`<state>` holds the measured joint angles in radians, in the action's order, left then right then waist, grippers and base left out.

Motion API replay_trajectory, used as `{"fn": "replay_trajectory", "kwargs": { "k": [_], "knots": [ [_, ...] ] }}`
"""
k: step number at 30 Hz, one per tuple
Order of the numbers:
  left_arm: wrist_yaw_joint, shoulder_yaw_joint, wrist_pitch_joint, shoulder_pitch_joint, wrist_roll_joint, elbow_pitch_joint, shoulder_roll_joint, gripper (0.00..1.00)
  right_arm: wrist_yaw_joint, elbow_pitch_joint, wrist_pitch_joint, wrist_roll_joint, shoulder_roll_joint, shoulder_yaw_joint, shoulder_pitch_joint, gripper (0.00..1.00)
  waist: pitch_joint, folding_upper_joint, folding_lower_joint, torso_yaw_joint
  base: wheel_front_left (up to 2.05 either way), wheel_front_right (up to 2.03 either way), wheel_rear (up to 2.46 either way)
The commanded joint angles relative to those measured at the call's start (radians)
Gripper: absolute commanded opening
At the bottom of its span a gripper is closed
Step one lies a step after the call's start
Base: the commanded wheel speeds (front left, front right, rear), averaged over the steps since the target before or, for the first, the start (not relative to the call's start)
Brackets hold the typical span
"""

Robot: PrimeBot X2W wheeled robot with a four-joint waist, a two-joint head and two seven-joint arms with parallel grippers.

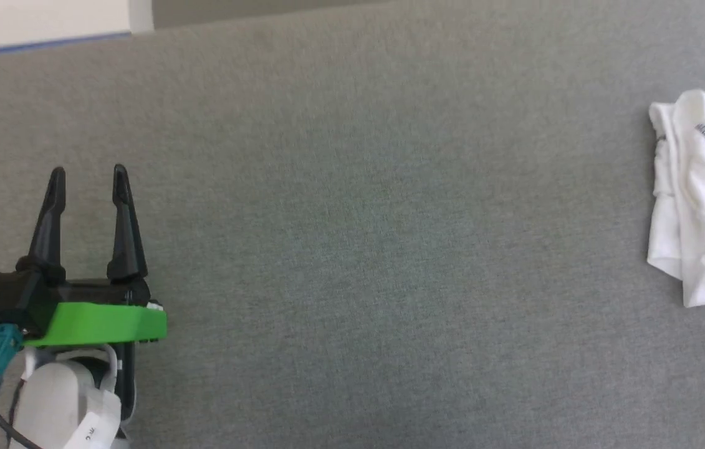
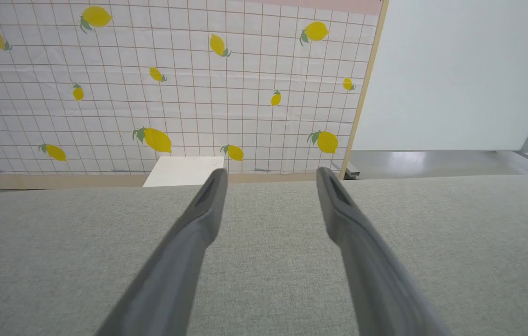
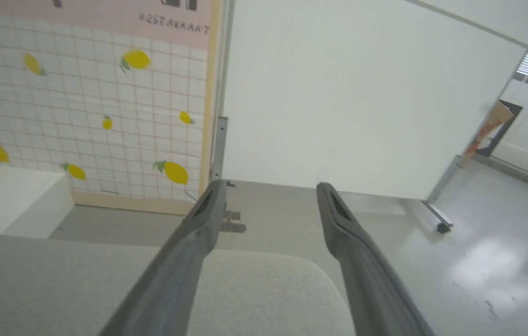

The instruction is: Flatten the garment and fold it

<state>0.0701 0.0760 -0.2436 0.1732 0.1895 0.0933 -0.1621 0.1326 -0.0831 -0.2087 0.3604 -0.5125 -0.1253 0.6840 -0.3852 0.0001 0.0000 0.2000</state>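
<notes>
The garment lies bunched at the right edge of the grey surface, apparently neither flattened nor folded, while the left gripper and right gripper both gape empty.

White box beyond grey surface; lemon wall.

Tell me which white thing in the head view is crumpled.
The garment at the right edge, bunched in folds with a dark stitched seam; the white box at top left is flat and straight-edged.
</notes>
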Motion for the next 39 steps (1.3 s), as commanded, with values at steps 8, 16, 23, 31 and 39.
{"fn": "replay_trajectory", "kwargs": {
  "k": [8, 16, 23, 31, 39],
  "knots": [
    [-0.045, 0.012, -0.015, -0.019, -0.012, -0.041, 0.024, 1.0, -0.002, 0.201, 0.229, -0.013, 0.277, 0.076, -0.124, 1.0, 0.179, -0.0001, 0.0, -0.098, 0.0, 0.0, 0.0],
    [-0.055, -0.003, -0.017, -0.017, -0.028, -0.078, 0.038, 1.0, -0.002, 0.165, 0.384, -0.102, 0.433, 0.131, -0.308, 1.0, 0.232, -0.0001, 0.0, -0.167, 0.0, 0.0, 0.0],
    [-0.051, -0.027, -0.018, 0.006, -0.037, -0.116, 0.052, 1.0, -0.002, 0.067, 0.45, -0.102, 0.461, 0.065, -0.44, 1.0, 0.26, -0.0001, 0.0, -0.21, 0.0, 0.0, 0.0],
    [-0.042, -0.055, -0.018, 0.001, -0.052, -0.169, 0.067, 1.0, -0.002, -0.01, 0.468, -0.101, 0.462, 0.047, -0.546, 1.0, 0.291, -0.0001, 0.0, -0.218, 0.0, 0.0, 0.0],
    [-0.042, -0.072, -0.018, -0.019, -0.047, -0.223, 0.084, 1.0, -0.002, -0.059, 0.47, -0.119, 0.462, 0.07, -0.609, 1.0, 0.308, -0.0001, 0.0, -0.208, 0.0, 0.0, 0.0]
  ]
}}
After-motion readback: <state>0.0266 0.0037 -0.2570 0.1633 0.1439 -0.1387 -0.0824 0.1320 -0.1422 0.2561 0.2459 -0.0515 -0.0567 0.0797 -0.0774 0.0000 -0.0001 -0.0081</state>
